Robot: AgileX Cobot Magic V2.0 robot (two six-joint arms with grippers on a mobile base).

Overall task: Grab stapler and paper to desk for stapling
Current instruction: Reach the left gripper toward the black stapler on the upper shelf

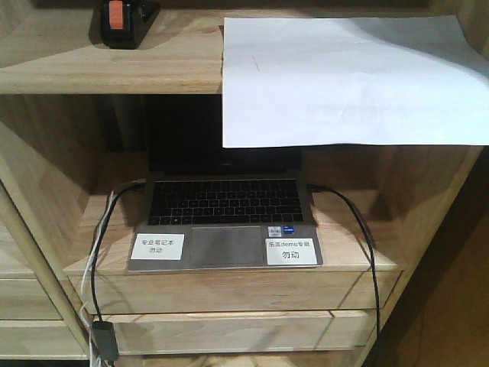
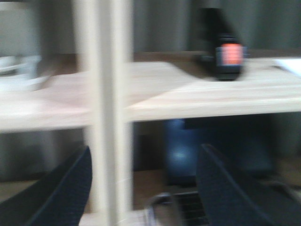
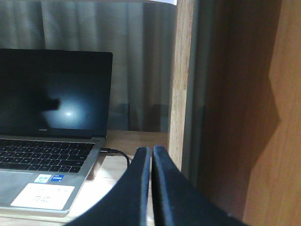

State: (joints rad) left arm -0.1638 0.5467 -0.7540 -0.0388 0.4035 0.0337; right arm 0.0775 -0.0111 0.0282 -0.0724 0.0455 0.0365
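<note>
Left wrist blurred, stapler [image 2: 229,56] smeared, left gripper [image 2: 146,157] wide, right gripper [image 3: 151,151] closed empty, paper [image 1: 348,80] partly hides laptop [image 1: 225,222]

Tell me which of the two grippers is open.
The left gripper: its jaws stand wide apart, with a shelf post showing between them. The right gripper has its jaws pressed together, holding nothing.

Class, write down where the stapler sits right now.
In the front view the stapler stands on the upper shelf at left, apart from the paper to its right, above the laptop.
</note>
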